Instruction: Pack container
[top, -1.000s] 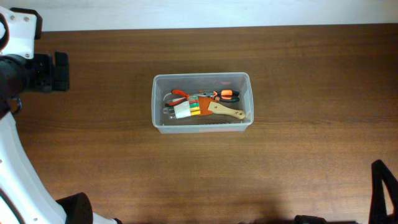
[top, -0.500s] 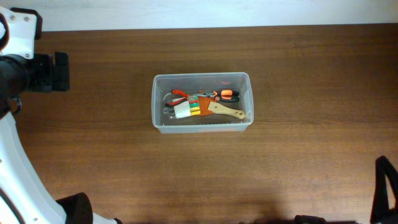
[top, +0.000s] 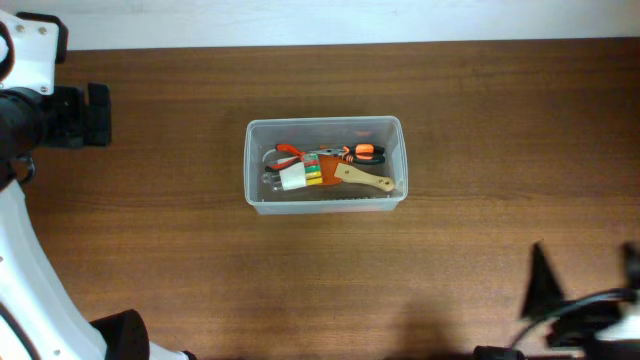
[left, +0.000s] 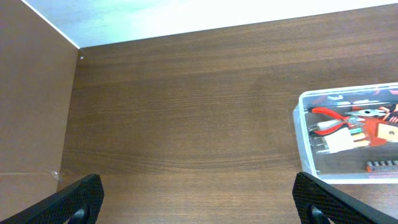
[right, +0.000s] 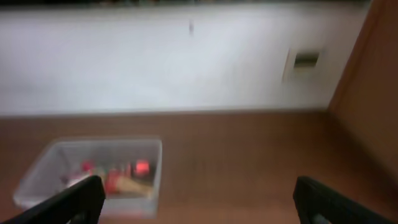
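From above, we see one container (top: 326, 122) at the middle of the worktop (top: 500, 110), well apart from both arms. Inside it we count one red pliers (top: 284, 152), one orange-and-black tool (top: 366, 152), one wooden-handled tool (top: 366, 181) and one white piece (top: 292, 179) beside a strip of coloured bits. They lie across one another. The left arm (top: 45, 115) sits at the upper left edge. The right claw (top: 588, 280) shows blurred in the lower right corner, its two dark prongs spread wide and holding nothing.

In the left wrist view, the left claw (left: 202, 202) is spread wide over bare worktop, with nothing between its fingers (left: 78, 198). The container sits at the right edge, cut off by the frame, and the pliers and white piece show inside it. One brown panel (left: 31, 93) stands on the left.

The right wrist view is blurred. The right claw's tips stand far apart and empty. The container lies at lower left, and beyond the worktop a white wall (right: 155, 68) carries one small plate (right: 305, 60).
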